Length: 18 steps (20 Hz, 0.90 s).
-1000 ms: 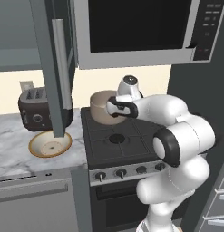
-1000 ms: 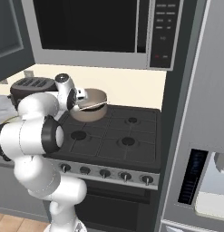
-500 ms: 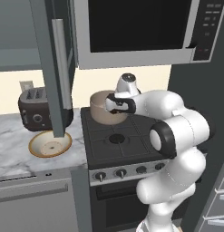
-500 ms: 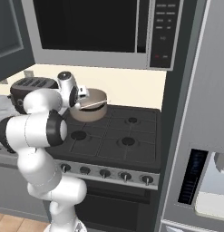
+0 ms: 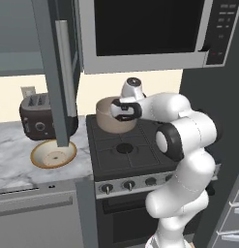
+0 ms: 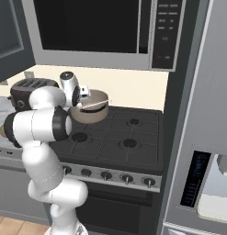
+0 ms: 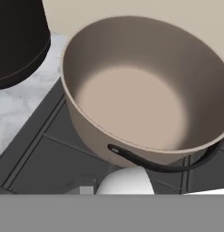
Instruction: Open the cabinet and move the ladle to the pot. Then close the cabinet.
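Observation:
The beige pot (image 5: 111, 121) stands on the stove's back left burner, and the hand view looks down into its bare inside (image 7: 131, 104). My gripper (image 5: 122, 111) hovers at the pot's near rim, shut on the ladle (image 6: 97, 104), whose thin silver handle lies across the top of the pot (image 6: 89, 114). A pale rounded part of the ladle (image 7: 124, 181) pokes up in the hand view, just short of the pot's dark side handle. The dark grey cabinet door (image 5: 51, 72) stands open at upper left, its silver bar handle (image 5: 66, 72) facing me.
A black toaster (image 5: 41, 118) and a shallow tan bowl (image 5: 53, 154) sit on the marble counter (image 5: 14, 160) left of the stove. The microwave (image 5: 145, 34) hangs low over the burners. A fridge (image 6: 202, 137) stands right of the stove.
The hand has edged a little further over towards the pot, carrying the ladle. Pot and cabinet door have stayed where they were.

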### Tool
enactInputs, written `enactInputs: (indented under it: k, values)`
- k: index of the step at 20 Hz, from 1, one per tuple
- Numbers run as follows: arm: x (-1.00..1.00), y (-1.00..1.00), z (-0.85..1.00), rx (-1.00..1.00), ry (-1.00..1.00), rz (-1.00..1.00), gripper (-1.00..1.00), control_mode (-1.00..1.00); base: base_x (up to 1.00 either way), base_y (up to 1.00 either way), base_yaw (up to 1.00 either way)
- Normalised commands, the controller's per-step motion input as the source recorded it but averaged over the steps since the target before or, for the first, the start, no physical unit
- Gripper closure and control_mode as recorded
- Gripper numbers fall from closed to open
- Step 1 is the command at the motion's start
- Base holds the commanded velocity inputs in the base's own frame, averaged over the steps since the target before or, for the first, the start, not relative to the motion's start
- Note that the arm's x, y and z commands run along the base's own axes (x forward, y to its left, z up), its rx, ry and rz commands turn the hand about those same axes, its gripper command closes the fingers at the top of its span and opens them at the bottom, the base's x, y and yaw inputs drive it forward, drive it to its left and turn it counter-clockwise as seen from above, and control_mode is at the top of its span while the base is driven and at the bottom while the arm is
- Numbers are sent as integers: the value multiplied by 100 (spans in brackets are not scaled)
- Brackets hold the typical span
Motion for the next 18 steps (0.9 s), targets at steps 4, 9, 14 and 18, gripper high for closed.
enactInputs:
  k: [4, 9, 14, 18]
  values:
    - [20, 1, -2, 0, 0, 0, 100, -100, 0, 0, 0]
    - [19, 0, -2, 0, 0, 0, 100, -100, 0, 0, 0]
    - [20, 1, -11, 0, 0, 0, 100, -100, 0, 0, 0]
    - [19, 5, -20, 0, -4, 0, 100, -100, 0, 0, 0]
